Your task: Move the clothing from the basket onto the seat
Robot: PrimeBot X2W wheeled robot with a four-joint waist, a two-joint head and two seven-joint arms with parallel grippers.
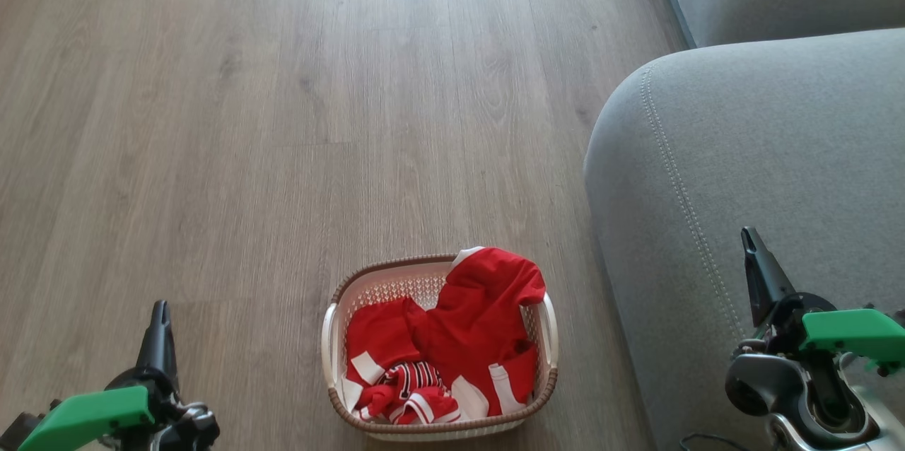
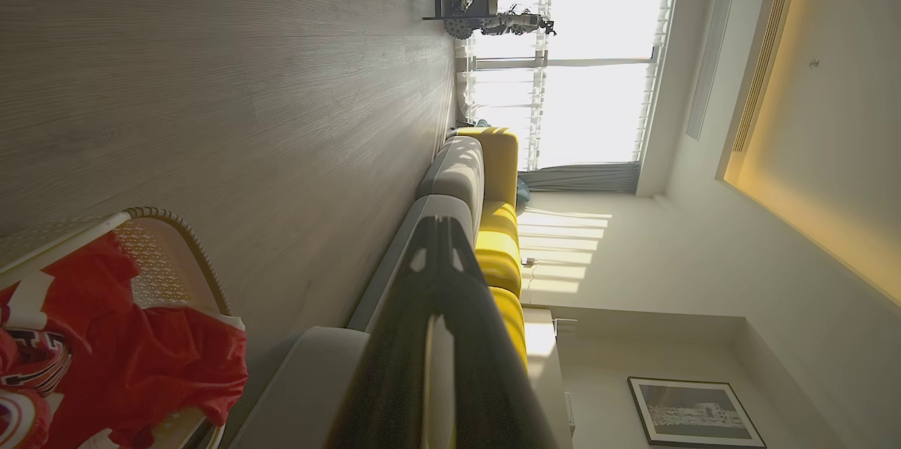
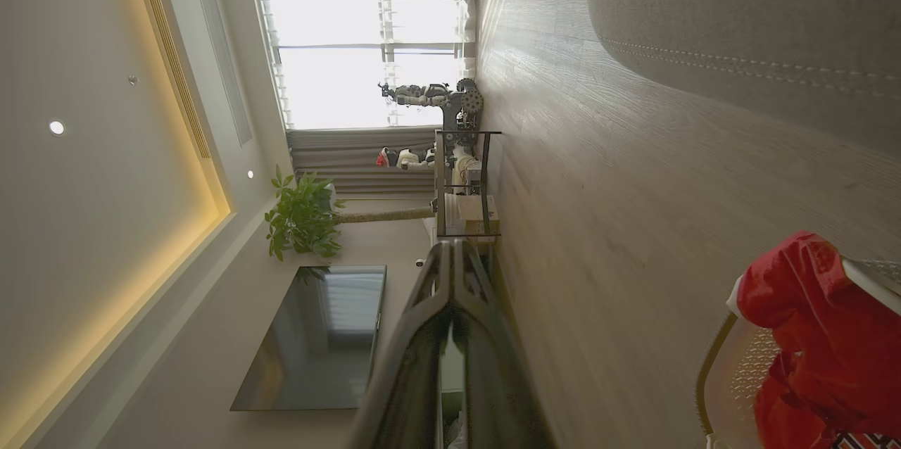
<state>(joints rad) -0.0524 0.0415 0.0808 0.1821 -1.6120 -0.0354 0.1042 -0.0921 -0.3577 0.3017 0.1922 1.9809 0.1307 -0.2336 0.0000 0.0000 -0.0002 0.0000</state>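
The clothing point(image 1: 459, 338) lies heaped in the basket point(image 1: 396, 287), which stands on the floor point(image 1: 283, 119) just beside the seat point(image 1: 742, 154). The left gripper point(image 1: 160, 317) and right gripper point(image 1: 751, 242) hang clenched and empty on either side, apart from the basket.

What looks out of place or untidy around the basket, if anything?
Only a small thing: the clothing lies crumpled in the basket, and one red piece hangs over its far rim. No clothing lies on the floor, and the basket stands upright.
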